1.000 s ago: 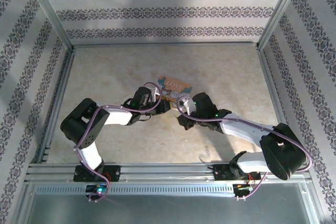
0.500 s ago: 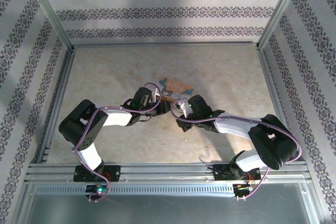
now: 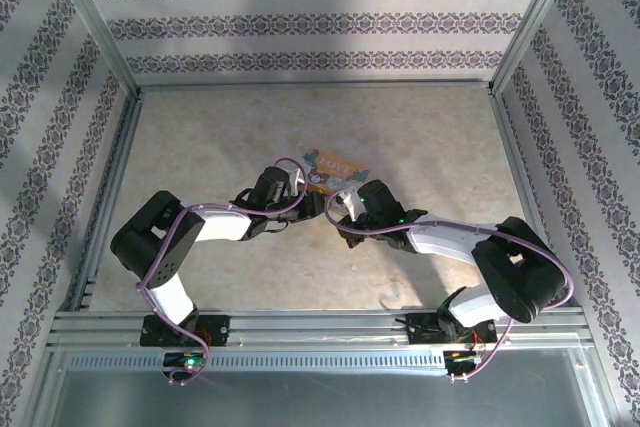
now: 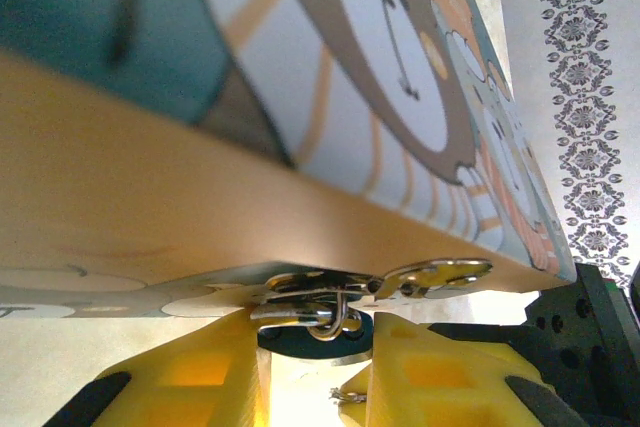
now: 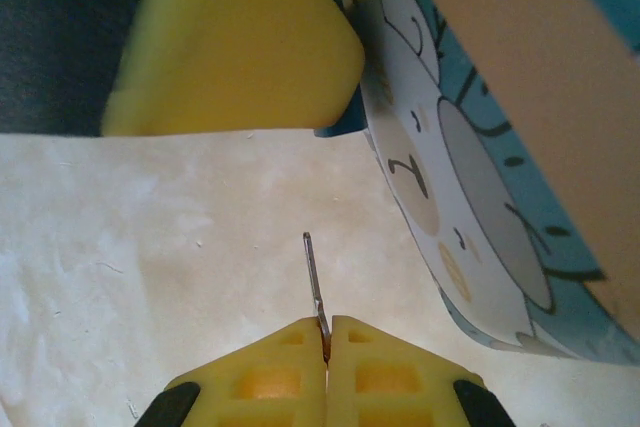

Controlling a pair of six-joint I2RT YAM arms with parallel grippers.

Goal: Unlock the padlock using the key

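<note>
Jaws of the right gripper point(image 5: 325, 327) pinch the key point(image 5: 313, 272) just beside the box point(image 5: 480, 247), while the left gripper point(image 4: 316, 342) seemingly clamps the padlock point(image 4: 325, 322) hanging at the box's hasp point(image 4: 432, 274).

The padlock point(image 4: 322, 325) is hanging off the hasp point(image 4: 430, 275) at the box's point(image 4: 200, 227) edge, sitting pinched between the left gripper's point(image 4: 316, 352) jaws. The key point(image 5: 314, 277) is sticking forward out of the right gripper's point(image 5: 327, 332) pressed-together jaws, the box lying ahead and to their right.
</note>
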